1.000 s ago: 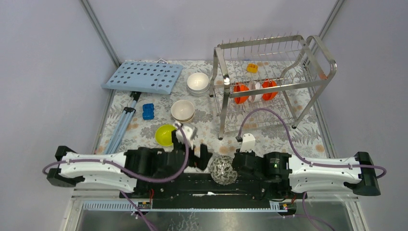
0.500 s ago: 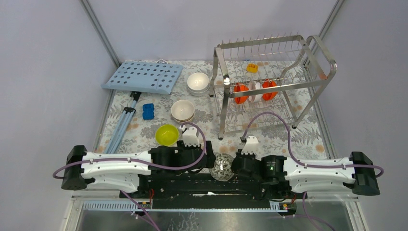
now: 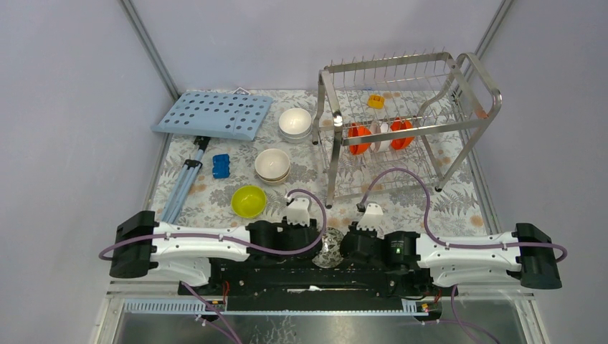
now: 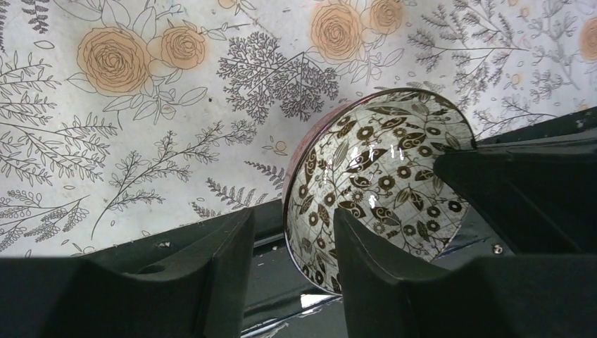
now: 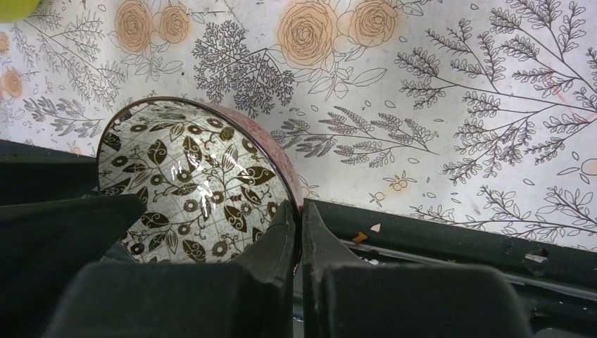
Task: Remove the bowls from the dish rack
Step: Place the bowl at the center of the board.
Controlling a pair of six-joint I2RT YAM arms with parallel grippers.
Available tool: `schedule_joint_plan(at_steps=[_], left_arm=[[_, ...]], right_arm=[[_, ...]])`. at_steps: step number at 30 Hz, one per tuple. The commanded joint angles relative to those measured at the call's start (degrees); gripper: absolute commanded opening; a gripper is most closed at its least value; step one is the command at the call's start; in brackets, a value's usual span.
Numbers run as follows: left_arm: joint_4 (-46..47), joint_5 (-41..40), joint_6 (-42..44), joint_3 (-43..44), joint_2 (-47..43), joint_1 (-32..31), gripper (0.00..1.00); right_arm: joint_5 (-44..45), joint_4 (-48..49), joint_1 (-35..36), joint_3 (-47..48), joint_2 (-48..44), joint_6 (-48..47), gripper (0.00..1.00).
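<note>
Right gripper [image 5: 297, 211] pinches the near rim of the patterned bowl [image 5: 190, 169]; left gripper [image 4: 292, 218] straddles its opposite rim, half-open. Likely rigid, slippery, breakable.

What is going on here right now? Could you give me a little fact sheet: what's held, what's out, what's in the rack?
Held: patterned bowl, tilted, low near the arms' bases
Right gripper: shut on the bowl's rim
Left gripper: open, one finger inside the rim, one outside
Out on the table: white bowl, cream bowl, lime-green bowl
In the dish rack: two orange-red bowls, a white dish between them
</note>
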Motion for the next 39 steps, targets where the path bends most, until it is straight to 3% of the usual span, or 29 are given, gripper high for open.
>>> schedule_joint_plan(at_steps=[1, 14, 16, 18, 20, 23, 26, 33, 39], left_arm=[[1.4, 0.8, 0.4, 0.5, 1.1, 0.0, 0.47], [1.9, 0.2, 1.8, -1.2, 2.1, 0.0, 0.0], [0.6, -1.3, 0.8, -2.2, 1.3, 0.0, 0.0], [-0.1, -2.4, 0.0, -3.8, -0.8, 0.2, 0.0], [-0.3, -2.5, -0.6, -5.6, -3.5, 1.0, 0.0], [-1.7, -2.9, -1.0, -7.3, -7.6, 3.5, 0.0], [-3.4, -3.6, -0.9, -8.2, -11.0, 6.6, 0.0], [-2.5, 1.3, 1.1, -12.4, -17.7, 15.9, 0.0], [-1.6, 5.1, 0.1, -15.7, -20.7, 20.1, 0.0]], right_arm=[[2.3, 2.1, 0.3, 3.6, 0.5, 2.6, 0.0], [0.6, 2.3, 0.3, 5.9, 2.7, -1.2, 0.0], [-0.5, 3.0, 0.3, 6.4, 2.9, -3.7, 0.1], [-1.2, 2.9, 0.3, 6.4, 2.5, -5.2, 0.37], [-1.4, 2.6, 0.3, 5.7, 1.4, -5.9, 0.58], [-1.3, 1.7, 0.3, 5.0, -0.5, -7.0, 0.75], [-0.2, -2.0, 0.3, 4.9, -2.5, -7.0, 0.79], [6.7, -9.6, 0.3, 2.2, -12.1, -2.6, 0.78], [12.9, -7.6, 0.3, -1.5, -22.1, -4.9, 0.76]])
